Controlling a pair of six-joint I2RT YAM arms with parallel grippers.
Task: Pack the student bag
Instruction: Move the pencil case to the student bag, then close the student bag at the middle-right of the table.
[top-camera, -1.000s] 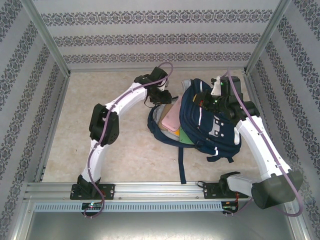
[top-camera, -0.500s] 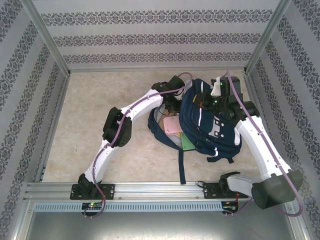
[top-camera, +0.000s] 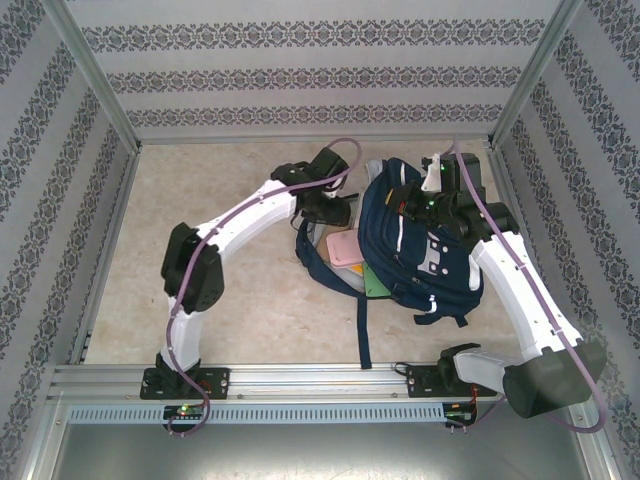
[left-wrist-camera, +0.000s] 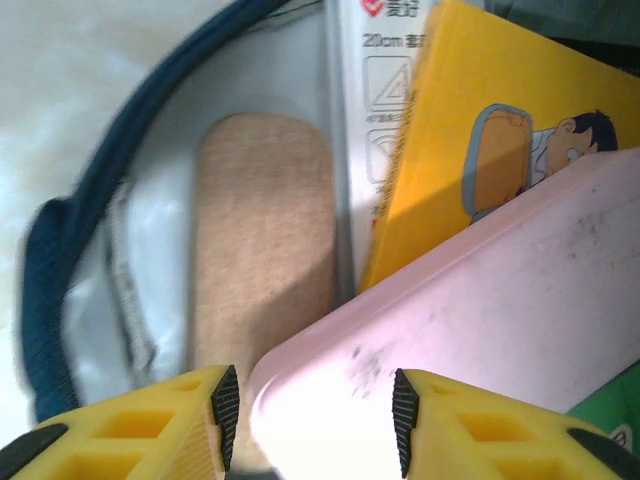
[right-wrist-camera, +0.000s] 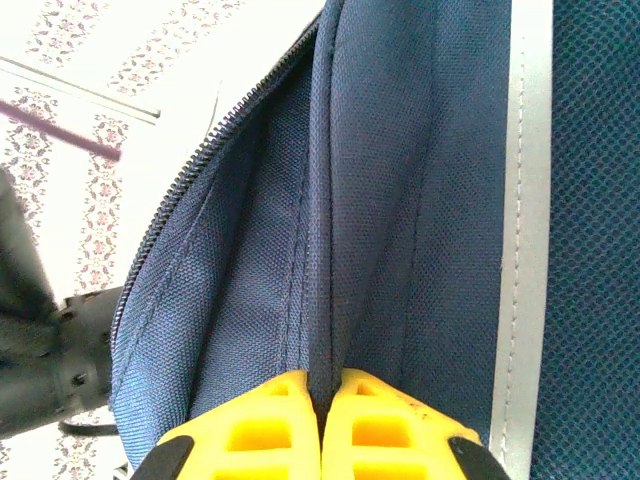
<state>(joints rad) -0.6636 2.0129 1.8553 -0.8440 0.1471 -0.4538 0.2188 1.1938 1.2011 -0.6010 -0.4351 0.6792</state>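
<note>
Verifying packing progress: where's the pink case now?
Top view: pink case lies in the open mouth of the navy backpack, on its left side, beside the left hand; in the left wrist view it overlaps a yellow book.

tabletop (top-camera: 220, 280): pale, mottled, with patterned walls on three sides
student bag (top-camera: 425, 250): navy, lies right of centre, mouth open toward the left
pink item (top-camera: 345, 247): flat, sticks out of the bag's mouth
green item (top-camera: 376, 281): just nearer than the pink one, partly inside
strap (top-camera: 363, 330): dark, runs toward the near edge
left gripper (top-camera: 330, 213): at the mouth, beside the pink item
right gripper (top-camera: 412, 203): on the bag's far upper part, fingers hidden
</note>
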